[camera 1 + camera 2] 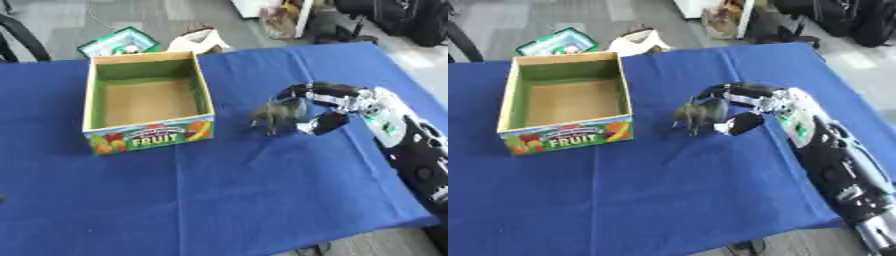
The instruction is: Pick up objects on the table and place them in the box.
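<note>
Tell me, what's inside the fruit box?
Nothing shows inside the fruit box, just its bare brown floor. The near wall hides a strip of floor behind it.

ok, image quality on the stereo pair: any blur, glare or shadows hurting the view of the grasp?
Left eye view: soft all over, the small dark object by the right hand shows no detail; box casts a faint shadow on the blue cloth. Right eye view: equally soft; bright floor beyond the table, no glare on the cloth; the hand's silver parts shine a little.
</note>
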Robot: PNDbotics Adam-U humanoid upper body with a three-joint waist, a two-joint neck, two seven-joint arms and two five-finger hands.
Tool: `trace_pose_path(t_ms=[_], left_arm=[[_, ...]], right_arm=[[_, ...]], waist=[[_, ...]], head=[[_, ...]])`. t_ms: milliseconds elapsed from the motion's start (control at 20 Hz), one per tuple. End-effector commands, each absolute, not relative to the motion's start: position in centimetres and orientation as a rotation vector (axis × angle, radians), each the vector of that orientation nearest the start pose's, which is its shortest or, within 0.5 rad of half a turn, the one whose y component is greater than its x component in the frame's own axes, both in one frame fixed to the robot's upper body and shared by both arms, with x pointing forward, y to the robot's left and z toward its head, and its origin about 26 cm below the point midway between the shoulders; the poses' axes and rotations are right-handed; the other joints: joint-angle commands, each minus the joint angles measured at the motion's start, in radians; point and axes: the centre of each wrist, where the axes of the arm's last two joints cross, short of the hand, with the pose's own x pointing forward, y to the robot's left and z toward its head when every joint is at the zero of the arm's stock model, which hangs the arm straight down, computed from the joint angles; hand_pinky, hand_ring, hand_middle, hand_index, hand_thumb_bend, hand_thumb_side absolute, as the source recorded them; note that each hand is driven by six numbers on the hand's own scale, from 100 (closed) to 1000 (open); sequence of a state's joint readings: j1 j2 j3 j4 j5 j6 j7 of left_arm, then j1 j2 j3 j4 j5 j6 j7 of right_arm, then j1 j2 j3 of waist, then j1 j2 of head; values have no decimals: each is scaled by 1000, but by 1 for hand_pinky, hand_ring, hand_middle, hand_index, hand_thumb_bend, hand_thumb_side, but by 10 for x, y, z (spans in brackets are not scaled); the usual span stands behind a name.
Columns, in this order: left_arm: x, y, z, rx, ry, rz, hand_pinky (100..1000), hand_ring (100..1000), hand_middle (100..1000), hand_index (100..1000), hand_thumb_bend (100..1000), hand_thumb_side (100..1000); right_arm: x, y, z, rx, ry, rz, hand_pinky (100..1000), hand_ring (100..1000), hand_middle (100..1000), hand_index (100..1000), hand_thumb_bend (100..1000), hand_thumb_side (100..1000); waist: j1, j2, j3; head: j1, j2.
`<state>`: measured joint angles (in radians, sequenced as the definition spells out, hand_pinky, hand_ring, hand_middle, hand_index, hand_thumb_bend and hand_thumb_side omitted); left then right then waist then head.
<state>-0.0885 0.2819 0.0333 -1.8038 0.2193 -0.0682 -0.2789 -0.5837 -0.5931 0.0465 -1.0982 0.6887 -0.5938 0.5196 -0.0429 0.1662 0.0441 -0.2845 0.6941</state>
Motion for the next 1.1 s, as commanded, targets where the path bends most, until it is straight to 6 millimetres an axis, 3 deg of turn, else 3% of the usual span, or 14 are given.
trace_pose_path(t_ms=[50,150,200,250,350,400,550,800,1100], left_arm=[[293,298,100,-169,-1944,-392,586,523,562,616,100,817],[293,298,100,-170,-1945,-393,586,523,563,616,100,816],[293,298,100,-170,-1945,-392,586,523,563,616,100,816],[292,298,100,-170,-1945,-392,586,522,563,616,100,816],[292,298,100,-169,-1945,-391,587,523,563,617,100,816],[292,298,99,-169,-1945,-391,587,522,563,617,100,817],[293,298,99,-170,-1945,-391,587,523,563,617,100,817],[293,298,100,-169,-1945,-391,587,523,563,617,100,817],[293,298,100,-170,-1944,-391,588,523,564,617,100,815]], right_arm=[[415,-384,137,-618,-1427,1749,907,921,913,970,100,541],[416,-382,133,-631,-1408,1770,893,893,886,960,100,511],[417,-382,131,-639,-1401,1776,877,869,865,944,100,455],[418,-381,129,-646,-1395,1780,874,865,863,943,100,464],[419,-382,125,-662,-1389,1782,833,811,819,919,100,381],[419,-382,124,-670,-1389,1783,812,779,786,898,100,287],[421,-380,123,-695,-1394,1786,768,710,714,852,100,281],[424,-381,127,-748,-1449,1749,662,487,477,669,100,255],[430,-374,153,-797,-1572,1695,604,391,359,543,100,222]], waist=[[3,-12,0],[4,-11,1],[5,-11,1],[5,-11,2],[6,-11,4],[6,-11,4],[5,-11,4],[4,-11,4],[2,-14,4]], head=[[-4,6],[-4,6],[-5,6],[-5,6],[-5,5],[-5,5],[-6,5],[-4,4],[-2,3]])
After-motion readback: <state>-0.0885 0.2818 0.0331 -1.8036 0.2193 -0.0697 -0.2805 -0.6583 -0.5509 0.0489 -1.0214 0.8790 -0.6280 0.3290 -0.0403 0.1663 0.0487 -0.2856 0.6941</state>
